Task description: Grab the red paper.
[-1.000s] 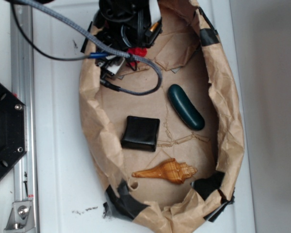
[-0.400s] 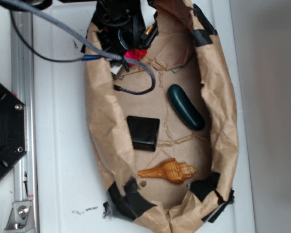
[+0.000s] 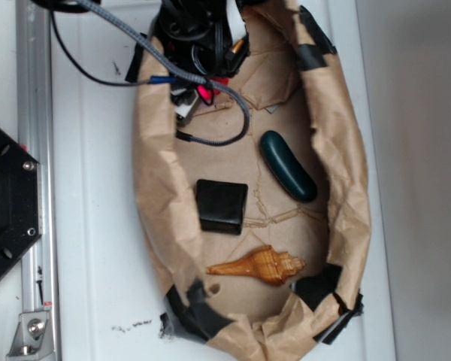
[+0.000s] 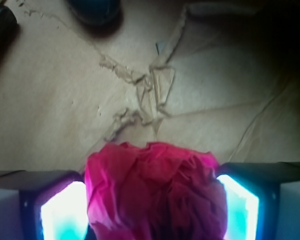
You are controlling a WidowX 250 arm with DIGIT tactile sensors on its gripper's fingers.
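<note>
2 fingers [image 4: 65, 215] of the pincer [image 4: 150, 210] flank the red paper [image 4: 155, 195] at the far end of the paper-lined tray [image 3: 346, 188], touching both sides and apparently clamped on the wad, so it sits centred for lifting.

You see a white table [image 3: 90, 248] that carries everything. On it lies an oval tub lined with brown kraft paper [image 3: 165, 195], and black tape [image 3: 192, 312] holds the paper at its rim. On the paper floor you find 3 loose things: a black square pouch [image 3: 221, 206] in the middle, a dark green oblong object [image 3: 287, 165] to its right, and a golden-brown shell [image 3: 260, 265] below the pouch. All 3 lie apart. A metal rail [image 3: 31, 150] runs along the table's left side, and a black plate [image 3: 7, 203] sits beside it.
</note>
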